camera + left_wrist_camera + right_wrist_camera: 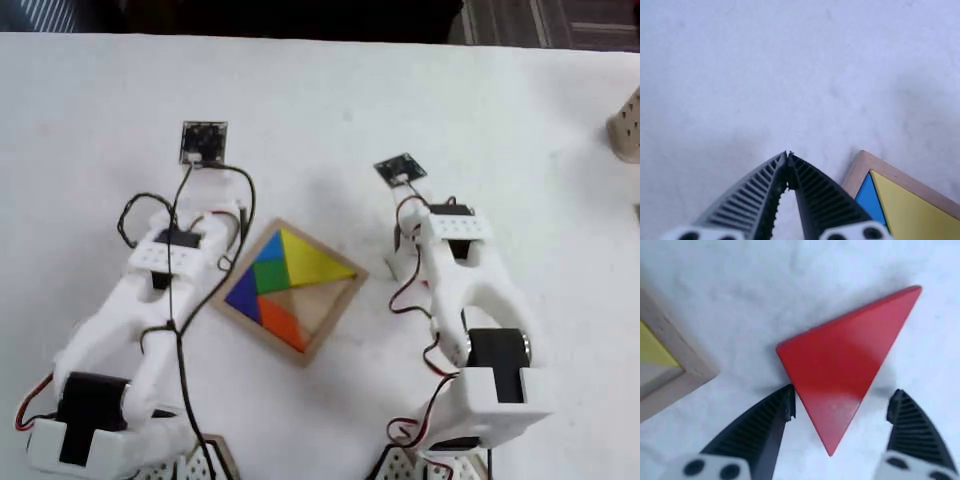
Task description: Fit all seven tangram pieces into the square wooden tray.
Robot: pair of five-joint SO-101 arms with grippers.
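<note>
Your right gripper (842, 401) is spread wide, straddling one corner of the red triangle (845, 355). The triangle lies flat on the table (300, 100), just beside the wooden tray (334, 318). Your left gripper (788, 156) is pinched closed on nothing, beside a tray corner. Coloured pieces (275, 275) sit in the tray.

**Red triangle between spread fingers**

The red triangle (845, 360) lies flat on the white table (740, 275). The right gripper (842, 401) is spread wide around one of its sharp corners, with a ribbed black finger on either side. One fingertip (787, 402) sits just beside the triangle's edge, and the other stands a little apart from it. Near the triangle's square corner, across a strip of table, is a corner of the wooden tray (685, 365). A yellow piece (652, 347) lies inside its rim.
</note>
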